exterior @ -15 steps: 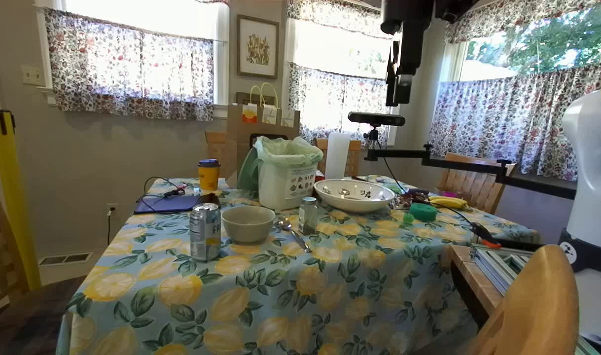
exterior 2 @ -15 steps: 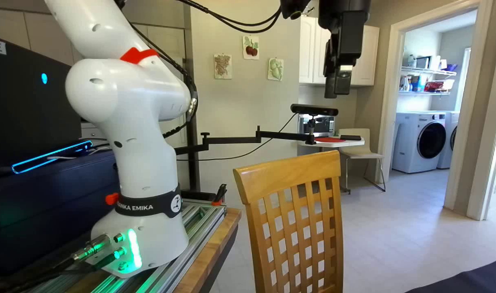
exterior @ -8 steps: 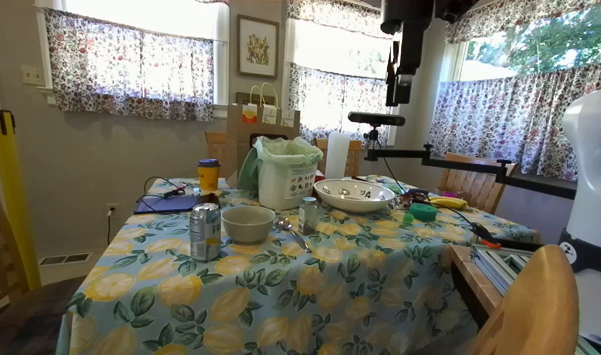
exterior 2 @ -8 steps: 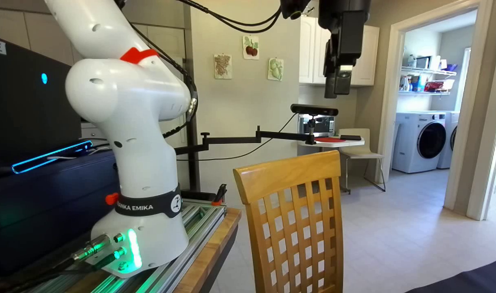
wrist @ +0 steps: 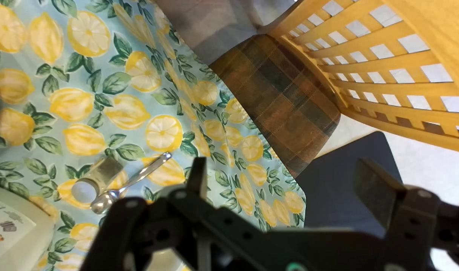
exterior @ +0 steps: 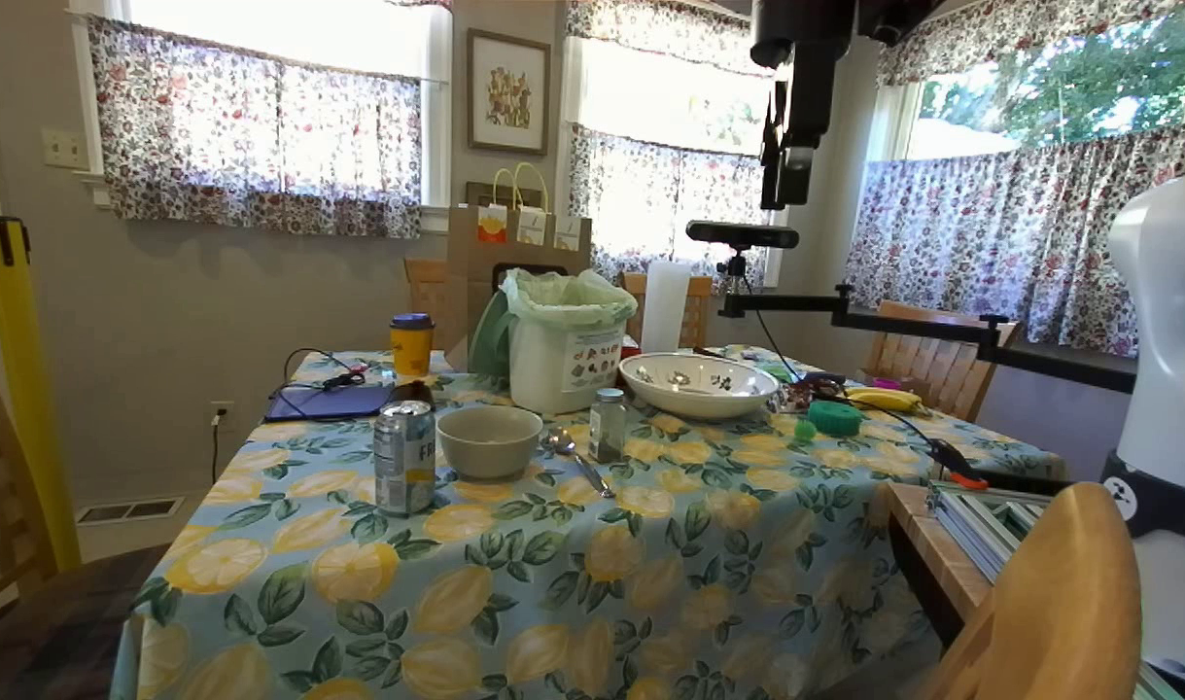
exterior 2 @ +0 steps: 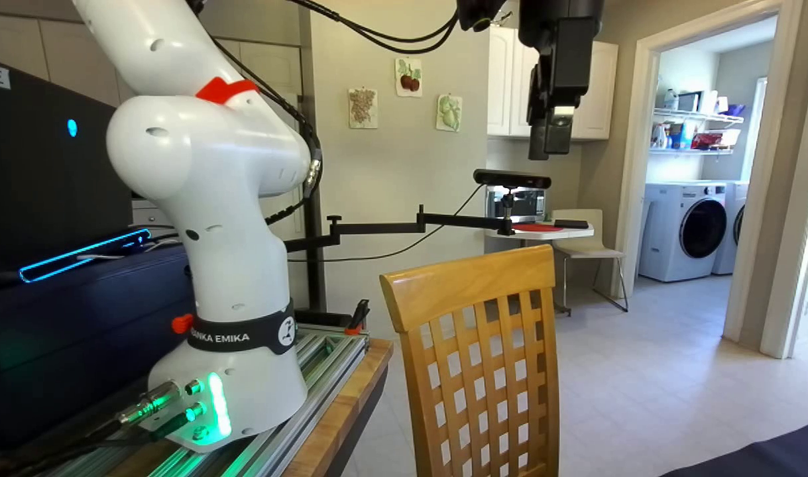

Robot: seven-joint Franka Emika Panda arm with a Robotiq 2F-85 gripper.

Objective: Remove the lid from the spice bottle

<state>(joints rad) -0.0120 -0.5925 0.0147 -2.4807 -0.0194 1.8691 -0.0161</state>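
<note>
The spice bottle (exterior: 607,436) is small, slim and clear, and stands upright on the lemon-print tablecloth. Its round pale lid (exterior: 609,395) sits on top. In the wrist view the bottle (wrist: 108,171) is at the lower left, with the lid (wrist: 84,191) facing the camera. A metal spoon lies beside it. My gripper (exterior: 784,202) hangs high above the table, to the right of the bottle in that exterior view. In the wrist view the gripper (wrist: 284,165) is wide open with nothing between its fingers. The bottle is out of sight in an exterior view where the gripper (exterior 2: 549,156) shows.
Near the bottle are the spoon (exterior: 587,469), a grey bowl (exterior: 489,457), a silver can (exterior: 404,467), a lined white bin (exterior: 553,374) and a wide patterned bowl (exterior: 694,403). A camera (exterior: 743,234) on a black arm stands below the gripper. A wooden chair (exterior 2: 470,278) stands nearby.
</note>
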